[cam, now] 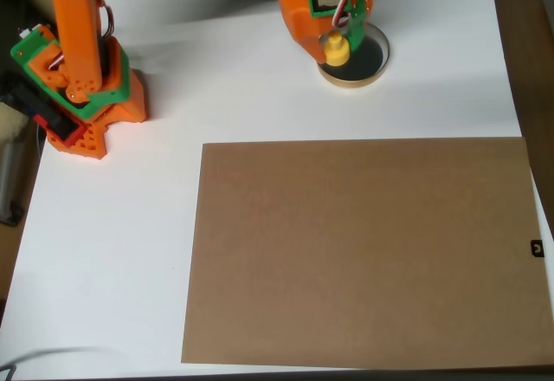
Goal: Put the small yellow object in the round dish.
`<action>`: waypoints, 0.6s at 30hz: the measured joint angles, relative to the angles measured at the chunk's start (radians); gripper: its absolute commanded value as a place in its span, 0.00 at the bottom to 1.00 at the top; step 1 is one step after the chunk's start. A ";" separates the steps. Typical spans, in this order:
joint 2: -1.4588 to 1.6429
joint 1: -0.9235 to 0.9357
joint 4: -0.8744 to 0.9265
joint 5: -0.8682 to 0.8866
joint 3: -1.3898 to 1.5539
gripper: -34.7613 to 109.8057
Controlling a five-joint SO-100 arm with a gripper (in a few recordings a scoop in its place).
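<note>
Overhead view, single frame. White table point(260, 95) fills most of the picture, with a large brown cardboard sheet point(363, 251) lying flat on its lower right part, one edge running almost to the right border. A small black mark sits at the sheet's right edge (too small to tell what it is).

Arm base point(82, 95), orange with green parts, stands at the upper left on the table. The arm itself reaches across the top of the frame toward the right, green and orange segments partly cut off by the upper edge.

Hand point(342, 39), orange body with a green finger, hangs at the top centre-right, over the left part of the round dish point(374, 62). The dish rests on the table above the cardboard, apart from it; dark glossy inside, thin tan rim, its left portion covered by the hand.

Small yellow object point(336, 49) sits at the hand's tip, above the dish's left inner area. The green finger lies right against its right side. The fingers look closed on the yellow piece (whether it already touches the dish floor, cannot tell from above).
</note>
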 measured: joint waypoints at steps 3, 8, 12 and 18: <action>-0.041 -0.021 0.011 0.011 -0.048 0.24; -0.083 -0.040 0.020 0.035 -0.107 0.24; -0.103 -0.064 0.020 0.051 -0.120 0.24; -0.133 -0.107 0.015 0.069 -0.133 0.24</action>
